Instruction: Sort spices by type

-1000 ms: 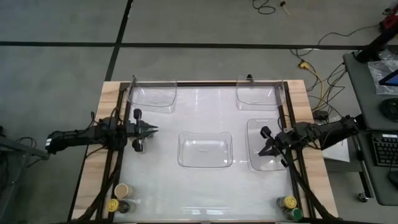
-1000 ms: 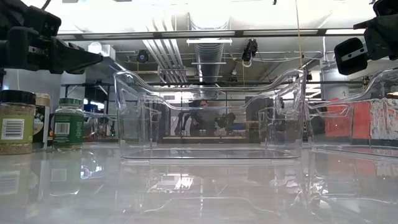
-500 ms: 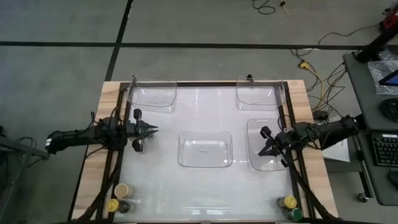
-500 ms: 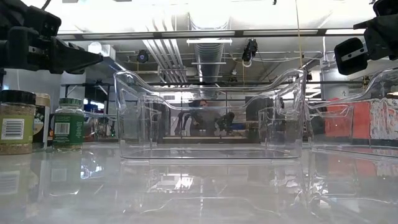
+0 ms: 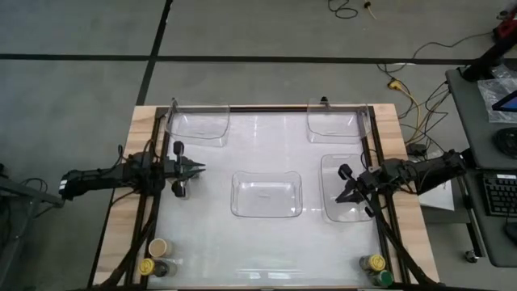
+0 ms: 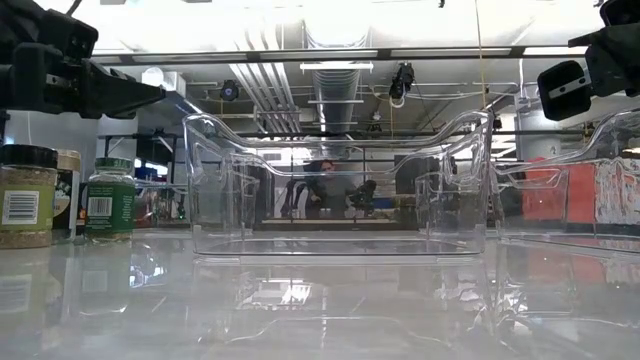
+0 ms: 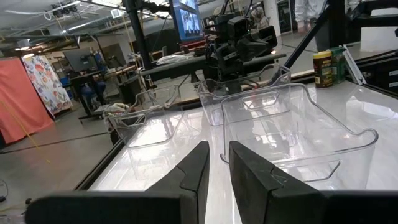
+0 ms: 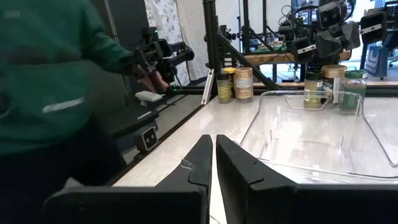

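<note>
Both grippers hang above the table, the left slightly open and the right shut, and hold nothing. My left gripper [image 5: 199, 168] [image 7: 216, 167] [image 6: 150, 95] is at the table's left side and points right at the centre tray. My right gripper [image 5: 340, 197] [image 8: 214, 157] is over the right tray. Three spice jars stand upright under the left arm: a black-lidded one [image 6: 27, 195], one half hidden behind it [image 6: 68, 190] and a green-lidded one [image 6: 110, 196]. At the near left corner stand a tan-lidded jar [image 5: 157, 246], a yellow-lidded one [image 5: 146, 264] and a dark one [image 5: 162, 270]. At the near right corner stand a yellow-lidded jar [image 5: 371, 263] and a green-lidded one [image 5: 384, 278].
Clear plastic trays sit on the glossy white table: one in the centre [image 5: 266, 212], one at the right [image 5: 329, 166], and two at the far edge [image 5: 196, 139] [image 5: 333, 136]. A person in a green top [image 8: 56, 81] stands beside the table.
</note>
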Action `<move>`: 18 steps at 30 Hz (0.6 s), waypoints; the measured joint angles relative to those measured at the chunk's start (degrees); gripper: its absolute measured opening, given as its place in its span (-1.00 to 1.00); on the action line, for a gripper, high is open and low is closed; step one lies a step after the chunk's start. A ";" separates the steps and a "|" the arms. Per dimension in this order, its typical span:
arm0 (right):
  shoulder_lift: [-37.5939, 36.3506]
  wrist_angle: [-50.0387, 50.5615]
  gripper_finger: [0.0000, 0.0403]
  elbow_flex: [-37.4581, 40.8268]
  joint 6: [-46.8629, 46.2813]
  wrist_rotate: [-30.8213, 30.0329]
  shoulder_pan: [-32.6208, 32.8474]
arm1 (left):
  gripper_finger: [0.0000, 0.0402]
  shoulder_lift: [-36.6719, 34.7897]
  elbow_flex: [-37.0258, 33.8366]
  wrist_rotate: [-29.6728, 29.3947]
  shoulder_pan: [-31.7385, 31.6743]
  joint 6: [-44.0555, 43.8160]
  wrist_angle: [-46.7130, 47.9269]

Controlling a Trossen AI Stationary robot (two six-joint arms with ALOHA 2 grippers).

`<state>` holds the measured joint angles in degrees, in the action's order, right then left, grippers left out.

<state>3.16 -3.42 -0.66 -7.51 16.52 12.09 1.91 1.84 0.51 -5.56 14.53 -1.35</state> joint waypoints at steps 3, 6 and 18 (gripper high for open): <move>0.01 -0.01 -0.94 -0.01 0.00 0.00 0.01 | -0.77 -0.04 0.01 0.48 0.04 -7.26 -4.03; 0.00 0.00 -0.94 -0.01 0.00 0.01 0.01 | -0.77 0.04 -0.01 0.20 0.07 -19.57 -7.72; 0.00 0.02 -0.94 -0.01 0.00 -0.01 -0.01 | -0.77 0.63 4.92 -1.51 0.09 -55.50 -17.74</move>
<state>3.16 -3.40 -0.67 -7.51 16.51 12.08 2.55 6.76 -0.99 -5.47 -40.97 -19.09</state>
